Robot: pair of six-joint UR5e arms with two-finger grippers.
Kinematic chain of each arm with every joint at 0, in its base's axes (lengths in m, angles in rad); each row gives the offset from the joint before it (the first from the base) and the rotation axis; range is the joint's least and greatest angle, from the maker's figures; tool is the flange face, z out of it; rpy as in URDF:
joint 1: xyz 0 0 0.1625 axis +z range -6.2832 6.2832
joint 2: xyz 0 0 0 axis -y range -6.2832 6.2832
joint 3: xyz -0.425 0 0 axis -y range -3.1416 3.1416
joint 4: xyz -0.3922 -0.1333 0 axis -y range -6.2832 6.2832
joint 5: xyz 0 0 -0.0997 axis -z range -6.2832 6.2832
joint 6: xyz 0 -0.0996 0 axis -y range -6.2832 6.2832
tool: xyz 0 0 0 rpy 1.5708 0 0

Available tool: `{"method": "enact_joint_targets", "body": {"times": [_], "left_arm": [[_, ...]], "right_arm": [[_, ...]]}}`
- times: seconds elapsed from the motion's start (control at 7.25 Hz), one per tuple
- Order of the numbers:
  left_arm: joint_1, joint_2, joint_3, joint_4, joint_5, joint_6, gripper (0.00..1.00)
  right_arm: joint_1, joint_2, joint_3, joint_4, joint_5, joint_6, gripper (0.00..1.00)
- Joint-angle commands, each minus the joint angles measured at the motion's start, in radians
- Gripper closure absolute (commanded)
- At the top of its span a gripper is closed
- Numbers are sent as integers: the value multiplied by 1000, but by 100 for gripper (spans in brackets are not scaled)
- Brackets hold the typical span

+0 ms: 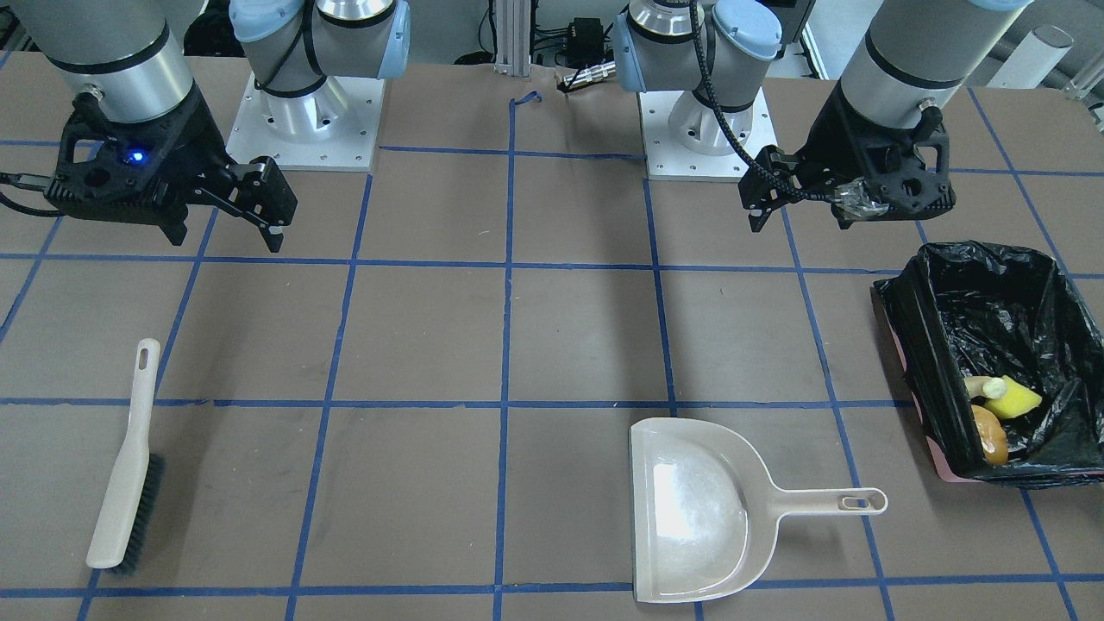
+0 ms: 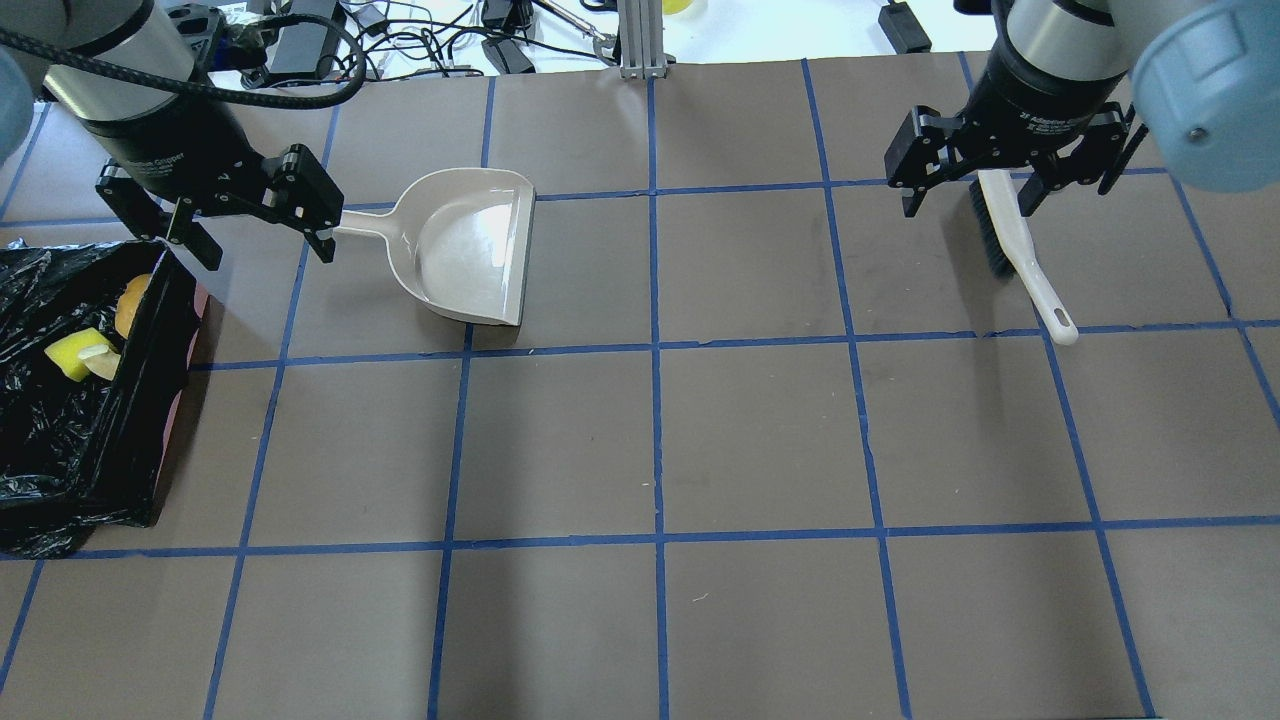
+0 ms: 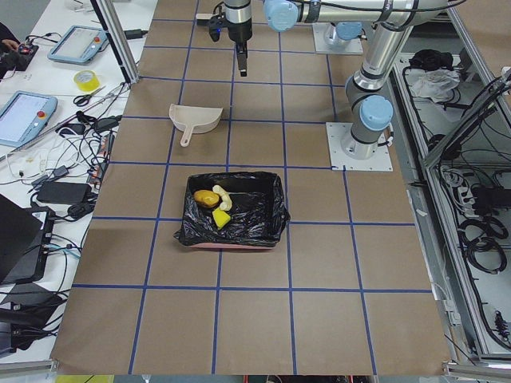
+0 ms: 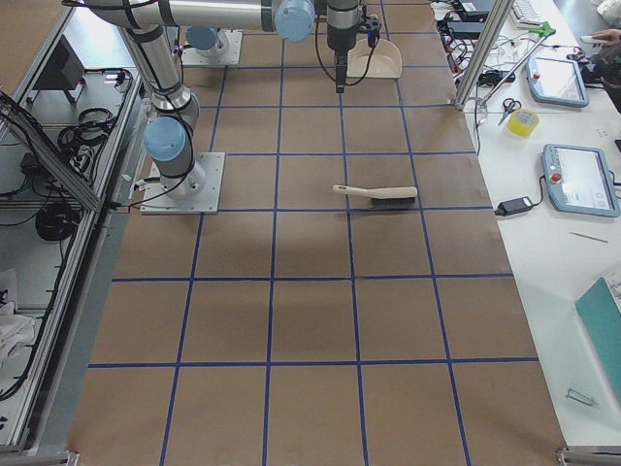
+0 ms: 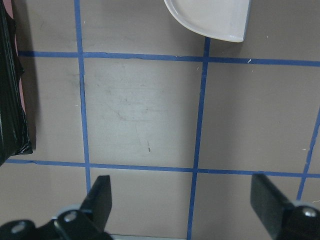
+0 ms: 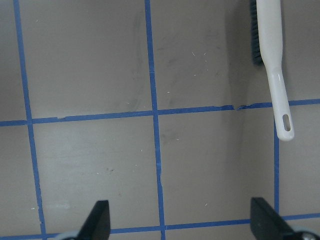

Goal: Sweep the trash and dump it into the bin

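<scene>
The bin [image 1: 931, 345], lined with a black bag, holds the trash: a golden-brown lump [image 1: 990, 435], a yellow sponge wedge [image 1: 1015, 399] and a pale peel piece [image 1: 983, 386]. In the overhead view the bin [image 2: 150, 400] is at the left edge. My left gripper [image 2: 265, 250] is open and empty, raised between the bin and the beige dustpan [image 2: 470, 245], which lies empty on the table. My right gripper [image 2: 968, 205] is open and empty above the brush [image 2: 1020, 250], which lies flat on the table.
Brown table with a blue tape grid. The two arm bases [image 1: 310, 112] stand at the robot's side. The dustpan's handle [image 1: 828, 500] points toward the bin. The brush [image 1: 129, 466] lies far from the dustpan.
</scene>
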Motion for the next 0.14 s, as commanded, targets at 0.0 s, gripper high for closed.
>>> {"method": "enact_joint_targets", "body": {"times": [0.0], "left_arm": [[0,-3,1,3,-2,11,0]], "right_arm": [[0,-1,0,0,-5,-1,0]]}}
